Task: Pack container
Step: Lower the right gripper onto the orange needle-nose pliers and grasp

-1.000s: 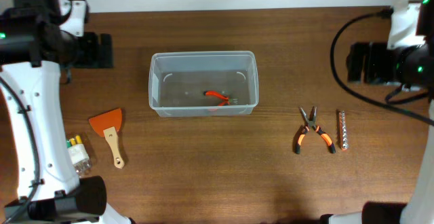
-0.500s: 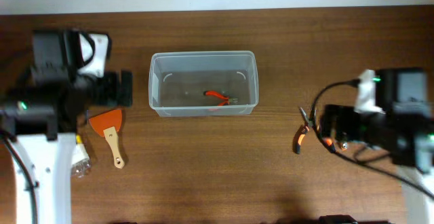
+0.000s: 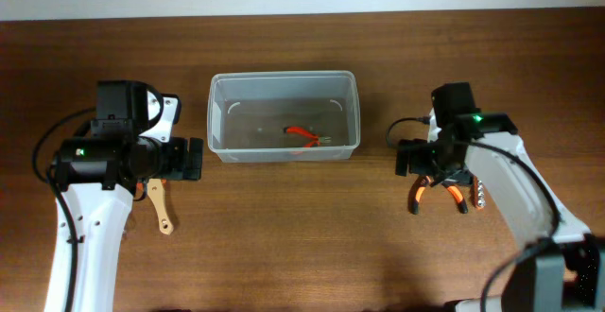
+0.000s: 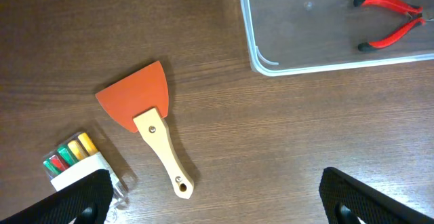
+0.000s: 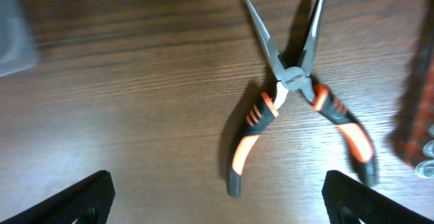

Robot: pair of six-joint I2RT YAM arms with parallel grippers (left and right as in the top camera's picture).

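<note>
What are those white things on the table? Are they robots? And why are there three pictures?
Yes, they are two robot arms, each ending in a hand with two fingers. One picture comes from a camera above the table. The other two come from little cameras on the arms' wrists, looking down past their own fingers.

In the middle stands a clear tub with small red pliers already inside. The left hand hangs open over an orange scraper with a wooden handle, and a small case of coloured bits lies nearby. The right hand hangs open over bigger pliers with orange and black handles. Beside them lies a strip I cannot make out well.

Neither hand is holding anything right now.
</note>
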